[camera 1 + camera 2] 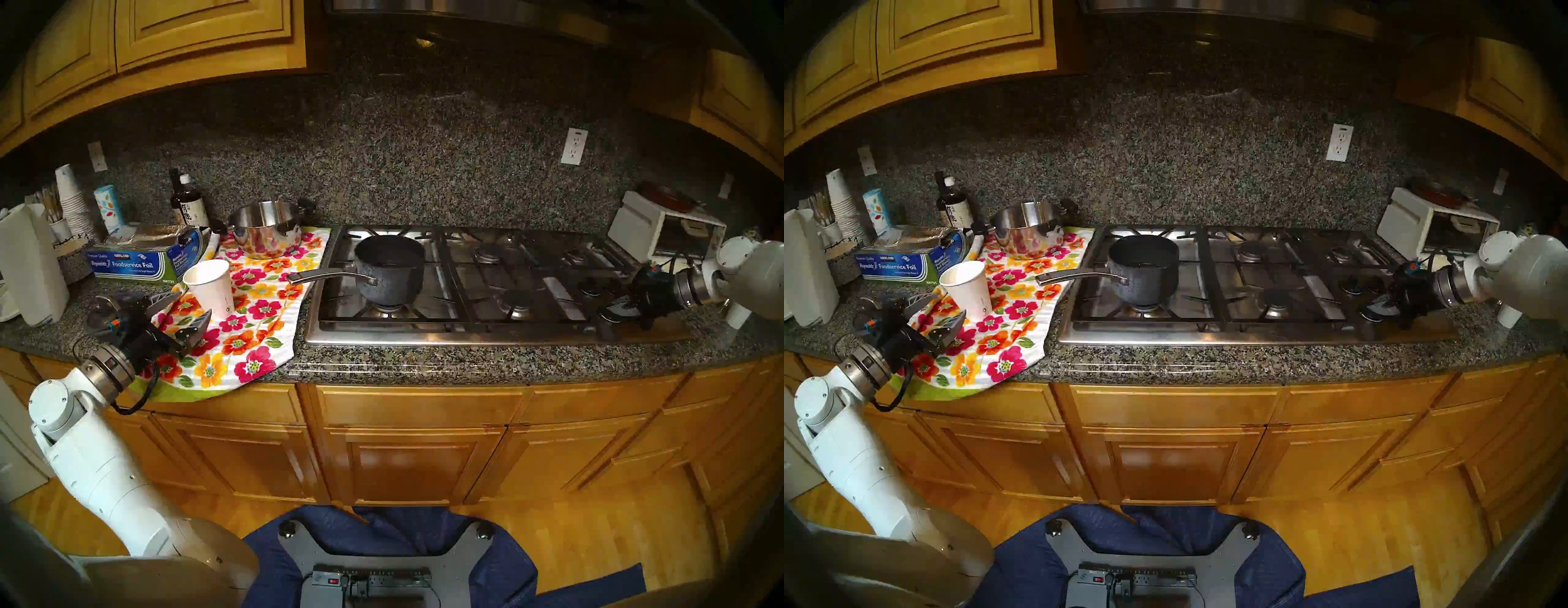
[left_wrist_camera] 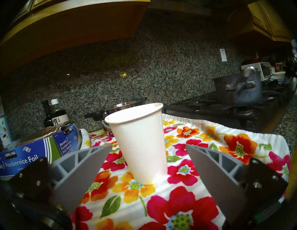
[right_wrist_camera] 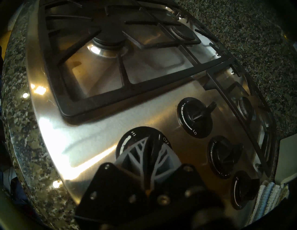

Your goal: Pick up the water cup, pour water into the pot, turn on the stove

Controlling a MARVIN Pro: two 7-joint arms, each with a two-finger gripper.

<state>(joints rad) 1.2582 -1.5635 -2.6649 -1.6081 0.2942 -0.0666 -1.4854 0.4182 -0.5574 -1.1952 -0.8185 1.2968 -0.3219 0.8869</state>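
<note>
The white paper water cup stands upright on a floral towel, left of the stove. My left gripper is open just in front of it, one finger on each side and neither touching; the left wrist view shows the cup ahead between the fingers. The dark speckled pot sits on the front-left burner, handle pointing left. My right gripper is at the knob cluster; in the right wrist view it is shut on a black knob whose dial reads HI and OFF.
A shiny steel two-handled pot stands on the towel behind the cup. A foil box, dark bottles, a cup stack and a paper towel roll crowd the left. A toaster oven is at right.
</note>
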